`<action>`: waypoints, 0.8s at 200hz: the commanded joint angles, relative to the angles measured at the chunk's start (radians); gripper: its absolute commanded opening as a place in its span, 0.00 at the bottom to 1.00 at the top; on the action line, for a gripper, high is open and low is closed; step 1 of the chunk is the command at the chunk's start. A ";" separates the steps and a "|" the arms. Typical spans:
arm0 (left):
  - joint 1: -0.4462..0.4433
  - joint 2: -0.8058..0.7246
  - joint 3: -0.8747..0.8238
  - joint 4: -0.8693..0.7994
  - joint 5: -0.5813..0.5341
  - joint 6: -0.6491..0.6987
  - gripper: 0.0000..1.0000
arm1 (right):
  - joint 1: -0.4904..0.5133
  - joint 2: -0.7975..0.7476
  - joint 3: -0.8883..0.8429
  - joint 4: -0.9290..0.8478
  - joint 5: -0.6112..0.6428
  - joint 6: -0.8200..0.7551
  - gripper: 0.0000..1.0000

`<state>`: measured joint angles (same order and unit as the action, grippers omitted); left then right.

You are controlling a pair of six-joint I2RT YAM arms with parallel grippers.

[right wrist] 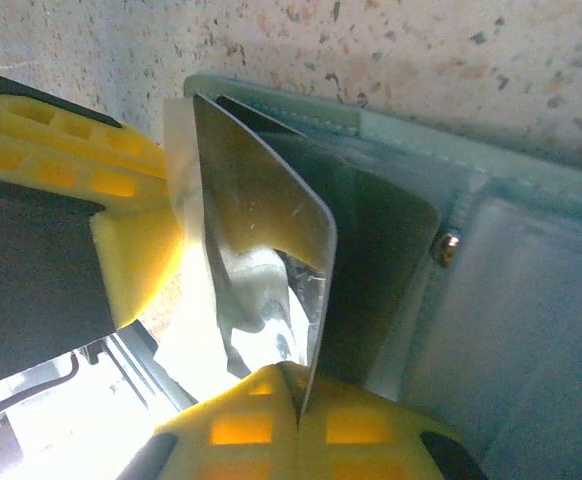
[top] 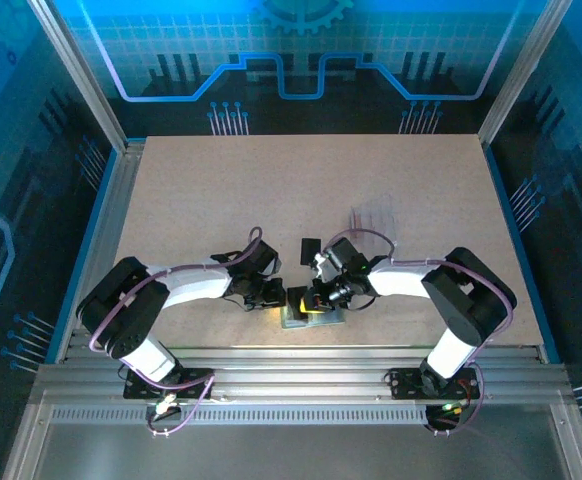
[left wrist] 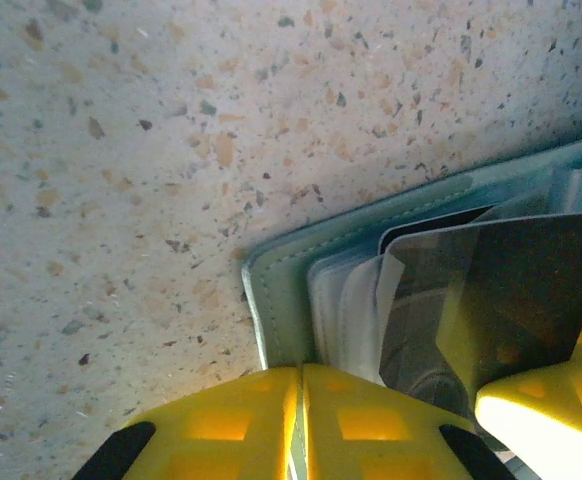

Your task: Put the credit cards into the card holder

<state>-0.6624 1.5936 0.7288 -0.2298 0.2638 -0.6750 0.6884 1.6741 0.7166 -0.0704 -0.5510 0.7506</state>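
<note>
Speckled beige tabletop (top: 271, 190), near edge: thin dark glossy rectangular card (right wrist: 261, 190) poised at flat pale grey-green wallet-like card holder (left wrist: 271, 290).
Pinned by left gripper (left wrist: 301, 388), closed on holder's cover edge. Pinched at near end in closed right gripper (right wrist: 296, 385), tilted on edge, long axis apparently pointing away from grip toward clear sleeves (left wrist: 346, 300); leading corner over them, inside or not unclear. Probably calls for straight push along that axis.

Probably a robotics lab or demo cell: a speckled beige tabletop (top: 271, 200) framed by ribbed aluminium rails (top: 301, 365), enclosed by blue-lit panels (top: 421, 40) printed with circuit traces and a gear emblem (top: 306, 12).
</note>
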 commanded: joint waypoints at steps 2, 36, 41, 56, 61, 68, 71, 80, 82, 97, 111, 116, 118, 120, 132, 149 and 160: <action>-0.006 0.032 -0.041 0.020 0.004 -0.009 0.14 | 0.022 0.068 -0.012 -0.126 0.031 -0.017 0.00; -0.012 0.009 -0.043 0.014 0.000 -0.013 0.14 | 0.023 0.118 0.032 -0.135 0.025 -0.043 0.00; -0.013 0.005 -0.043 0.011 -0.001 -0.013 0.14 | 0.023 0.126 0.040 -0.138 0.025 -0.048 0.00; -0.017 -0.005 -0.039 0.006 -0.003 -0.012 0.15 | 0.024 0.146 0.057 -0.152 0.031 -0.066 0.00; -0.019 -0.007 -0.039 0.004 -0.003 -0.011 0.15 | 0.023 0.151 0.066 -0.159 0.035 -0.075 0.00; -0.023 -0.010 -0.034 -0.001 -0.004 -0.011 0.15 | 0.025 0.156 0.073 -0.172 0.041 -0.085 0.00; -0.025 -0.011 -0.030 -0.004 -0.005 -0.011 0.15 | 0.026 0.157 0.077 -0.177 0.044 -0.090 0.00; -0.032 -0.013 -0.023 -0.013 -0.009 -0.008 0.15 | 0.028 0.156 0.087 -0.198 0.056 -0.105 0.00; -0.033 -0.014 -0.021 -0.014 -0.009 -0.008 0.15 | 0.027 0.156 0.089 -0.204 0.059 -0.108 0.00; -0.039 -0.019 -0.009 -0.033 -0.021 -0.005 0.15 | 0.027 0.146 0.100 -0.235 0.082 -0.130 0.00; -0.042 -0.031 -0.004 -0.051 -0.031 -0.003 0.16 | 0.028 0.142 0.106 -0.258 0.092 -0.147 0.00; -0.042 -0.038 -0.002 -0.060 -0.036 -0.003 0.17 | 0.027 0.142 0.106 -0.263 0.094 -0.151 0.00; -0.043 -0.041 -0.002 -0.065 -0.038 -0.002 0.17 | 0.027 0.143 0.107 -0.266 0.094 -0.151 0.00; -0.043 -0.045 0.000 -0.069 -0.042 -0.002 0.18 | 0.028 0.143 0.107 -0.268 0.096 -0.153 0.00; -0.044 -0.073 0.003 -0.090 -0.062 0.002 0.24 | 0.029 0.145 0.107 -0.277 0.099 -0.158 0.00; -0.043 -0.094 0.011 -0.095 -0.060 0.005 0.28 | 0.029 0.147 0.102 -0.270 0.091 -0.162 0.01; -0.045 -0.090 0.021 -0.090 -0.042 0.006 0.29 | 0.030 0.146 0.100 -0.270 0.091 -0.163 0.03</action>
<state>-0.6918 1.5314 0.7174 -0.2874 0.1989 -0.6792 0.6872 1.7611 0.8467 -0.2352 -0.5842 0.6167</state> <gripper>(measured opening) 0.280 0.051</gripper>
